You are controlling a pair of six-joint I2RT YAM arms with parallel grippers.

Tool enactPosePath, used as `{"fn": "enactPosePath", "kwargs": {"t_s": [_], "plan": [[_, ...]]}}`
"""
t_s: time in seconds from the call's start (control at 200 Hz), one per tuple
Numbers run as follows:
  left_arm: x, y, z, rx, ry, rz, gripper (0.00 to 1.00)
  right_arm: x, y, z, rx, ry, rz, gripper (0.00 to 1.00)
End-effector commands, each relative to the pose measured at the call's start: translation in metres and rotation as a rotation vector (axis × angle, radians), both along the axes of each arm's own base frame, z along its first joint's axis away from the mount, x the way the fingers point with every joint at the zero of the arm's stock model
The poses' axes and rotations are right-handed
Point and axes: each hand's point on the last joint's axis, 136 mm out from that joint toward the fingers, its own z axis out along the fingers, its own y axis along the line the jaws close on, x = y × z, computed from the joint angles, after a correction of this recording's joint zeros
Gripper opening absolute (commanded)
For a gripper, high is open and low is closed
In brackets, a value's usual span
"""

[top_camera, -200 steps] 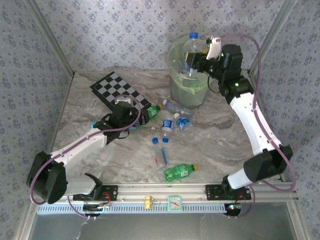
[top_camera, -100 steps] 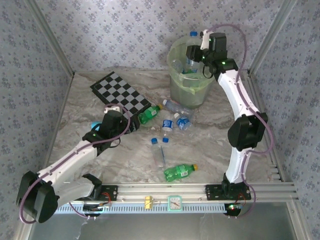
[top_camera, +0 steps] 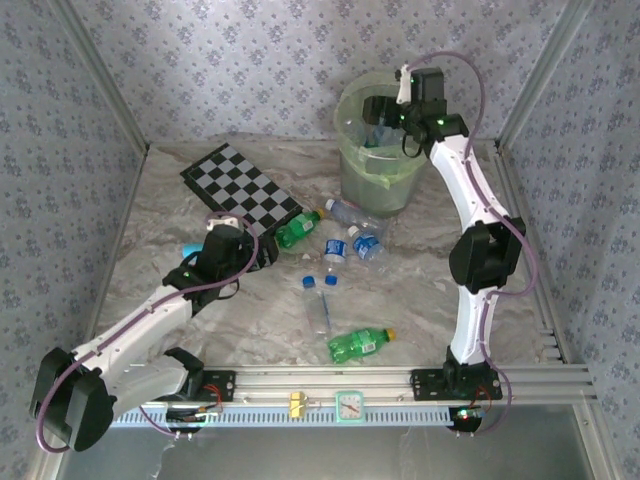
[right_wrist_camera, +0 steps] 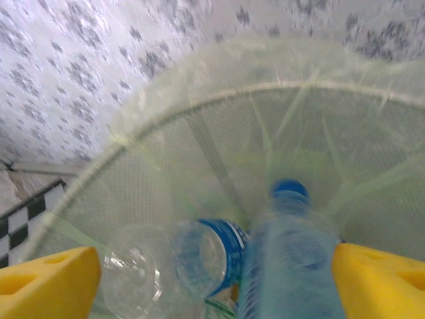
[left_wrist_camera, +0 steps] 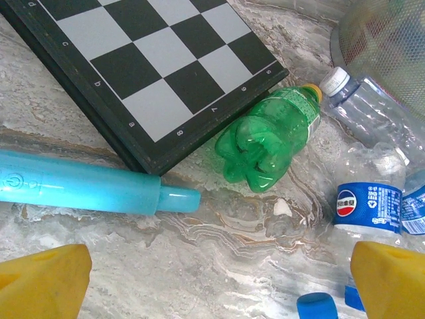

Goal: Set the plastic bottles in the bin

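The right fingers [right_wrist_camera: 378,282] are standing wide apart above the bin [right_wrist_camera: 199,106], with a blurred blue-capped bottle [right_wrist_camera: 289,266] lying between them inside its rim. The left fingers [left_wrist_camera: 43,282] are hanging open and empty over the desk [left_wrist_camera: 219,246], facing a green bottle [left_wrist_camera: 272,143] that is touching the checkered board [left_wrist_camera: 153,60].

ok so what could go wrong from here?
1. The right end effector is open over the bin, with a blurred clear bottle between its fingers. The bottle may catch on a finger or the thin liner as the arm pulls out.
2. The left end effector is open above the green bottle, which lies right by a corner of the checkered board, with the teal stick nearby. A finger could land on the board, or the round bottle could roll away.
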Motion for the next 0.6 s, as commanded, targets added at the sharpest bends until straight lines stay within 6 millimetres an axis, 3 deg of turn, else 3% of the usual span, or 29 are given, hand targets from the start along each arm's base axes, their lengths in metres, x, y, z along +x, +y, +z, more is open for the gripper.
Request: {"fn": "enactPosePath", "kwargs": {"t_s": [0.0, 0.155, 0.295, 0.42, 0.595], "plan": [[0.006, -0.005, 0.013, 0.021, -0.025, -0.041, 1.0, -0.02, -0.002, 0.053, 0.011, -0.086, 0.014, 1.0], [0.022, -0.015, 0.025, 0.093, -0.046, -0.107, 1.0, -0.054, -0.005, 0.088, 0.023, -0.141, 0.028, 1.0], [0.043, -0.033, 0.033, 0.142, -0.049, -0.2, 1.0, -0.096, -0.008, 0.1, 0.041, -0.187, 0.044, 1.0], [0.062, -0.047, 0.03, 0.188, -0.028, -0.276, 1.0, -0.137, -0.016, 0.09, 0.069, -0.208, 0.033, 1.0], [0.084, -0.058, 0.017, 0.261, 0.033, -0.355, 1.0, -0.188, -0.027, 0.046, 0.12, -0.165, 0.001, 1.0]]}}
